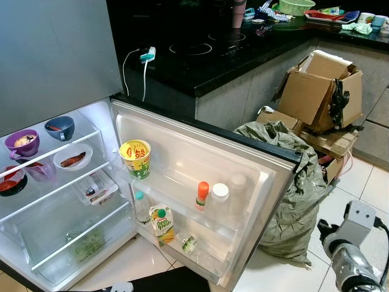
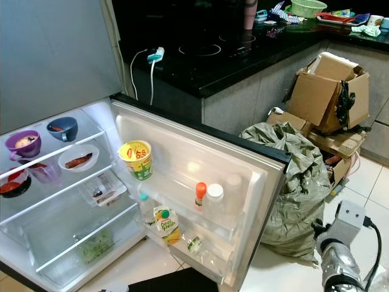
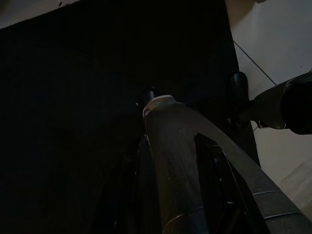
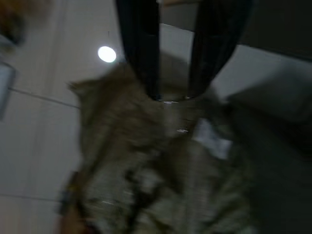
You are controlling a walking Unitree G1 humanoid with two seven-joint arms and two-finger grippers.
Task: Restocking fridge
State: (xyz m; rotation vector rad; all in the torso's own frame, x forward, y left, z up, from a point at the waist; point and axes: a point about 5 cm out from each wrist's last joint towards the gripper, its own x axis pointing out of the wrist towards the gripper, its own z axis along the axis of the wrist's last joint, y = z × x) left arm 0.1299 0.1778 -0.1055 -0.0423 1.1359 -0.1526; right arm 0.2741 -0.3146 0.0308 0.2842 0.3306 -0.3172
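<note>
The fridge door (image 1: 200, 158) stands wide open in front of me. Its upper rack holds a yellow noodle cup (image 1: 135, 158), an orange-capped bottle (image 1: 202, 194) and a white-capped bottle (image 1: 218, 199). On the rack below are a juice carton (image 1: 161, 222) and a small bottle (image 1: 141, 207). Inside, the shelves (image 1: 55, 152) carry a purple bowl (image 1: 22, 143), a blue bowl (image 1: 60, 128) and a white dish (image 1: 73, 158). My right arm (image 1: 352, 249) hangs low at the right. Its gripper (image 4: 173, 95) is open and empty over the green sack (image 4: 161, 165). My left gripper (image 3: 161, 105) hangs idle above a dark mat.
A stuffed green sack (image 1: 292, 176) leans against the door's outer edge. Torn cardboard boxes (image 1: 322, 97) are piled behind it by the cabinets. A black counter (image 1: 206, 55) with a hob and a charger cable runs behind the fridge. White floor tiles (image 1: 364, 176) lie at the right.
</note>
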